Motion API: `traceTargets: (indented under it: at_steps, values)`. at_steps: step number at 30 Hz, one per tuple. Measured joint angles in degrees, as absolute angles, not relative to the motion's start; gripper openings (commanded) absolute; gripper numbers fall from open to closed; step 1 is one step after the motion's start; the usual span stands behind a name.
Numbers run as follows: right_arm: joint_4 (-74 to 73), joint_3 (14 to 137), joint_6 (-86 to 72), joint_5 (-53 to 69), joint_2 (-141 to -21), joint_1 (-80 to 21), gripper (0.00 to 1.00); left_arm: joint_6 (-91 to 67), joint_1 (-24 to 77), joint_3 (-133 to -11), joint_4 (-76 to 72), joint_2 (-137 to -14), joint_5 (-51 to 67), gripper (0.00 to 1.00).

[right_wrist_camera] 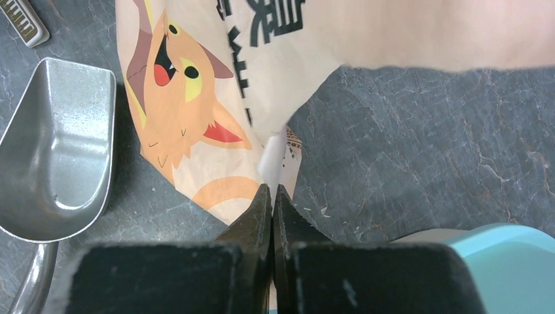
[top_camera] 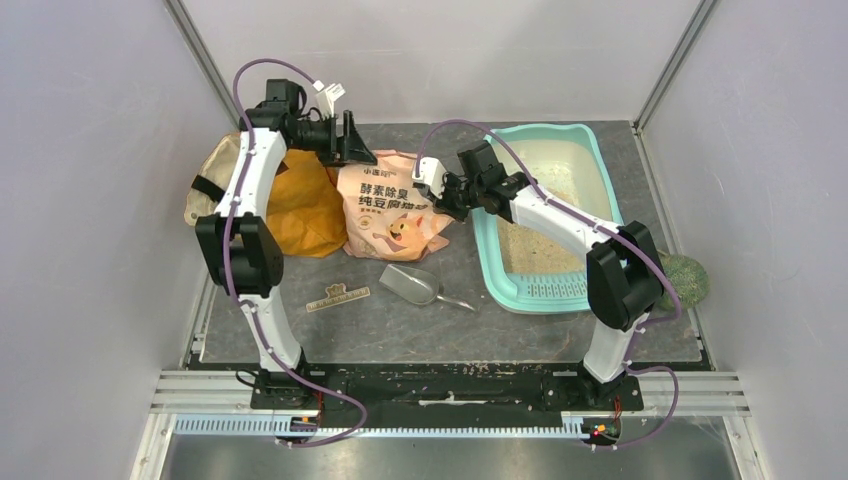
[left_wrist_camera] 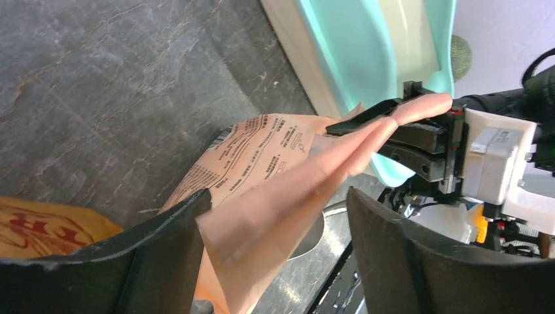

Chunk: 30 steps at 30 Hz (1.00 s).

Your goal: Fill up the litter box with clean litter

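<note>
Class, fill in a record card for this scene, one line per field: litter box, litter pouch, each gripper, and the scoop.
litter box: teal, on the right, with some clean litter on its floor
pouch: peach-pink, lying between the orange bag and the box
left gripper: open, fingers either side of a fold of the pouch
right gripper: shut on the pouch edge nearest the box
scoop: silver, empty, lying apart from both grippers, nearer the arm bases than the pouch
</note>
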State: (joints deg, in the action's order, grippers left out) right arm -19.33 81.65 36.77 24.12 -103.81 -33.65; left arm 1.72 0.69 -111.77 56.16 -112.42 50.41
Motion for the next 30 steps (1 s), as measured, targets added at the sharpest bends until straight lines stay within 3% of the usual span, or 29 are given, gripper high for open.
traceTargets:
  at_steps: [4,6,10,12,16,18,22,30]
  values:
    - [-19.40,81.65,36.82,24.05,-103.81,-33.65,0.01,3.25,0.64,-110.74,54.48,-112.07,54.76,0.25]
    - [-19.92,81.76,36.47,24.05,-103.85,-33.63,0.11,6.46,0.51,-108.81,54.57,-110.85,56.82,0.04]
    - [-21.41,83.11,35.05,24.47,-104.14,-33.39,0.27,18.55,0.40,-106.32,59.86,-107.50,59.55,0.02]
    - [-22.09,84.16,34.22,25.15,-104.20,-33.06,0.40,26.83,0.47,-105.75,63.48,-105.58,60.36,0.02]
    - [-24.21,86.94,32.86,26.72,-104.97,-31.88,0.77,39.72,0.51,-102.13,66.28,-100.42,60.40,0.02]
    - [-26.15,88.77,32.18,27.64,-105.56,-31.33,0.87,44.53,0.51,-100.20,65.89,-97.91,60.49,0.02]
    - [-28.45,91.64,30.13,31.09,-106.17,-30.44,0.91,52.47,0.80,-98.04,65.30,-94.56,60.69,0.02]
    - [-22.90,91.81,23.35,38.92,-109.23,-30.63,0.86,60.36,1.15,-95.18,64.58,-91.26,60.77,0.02]
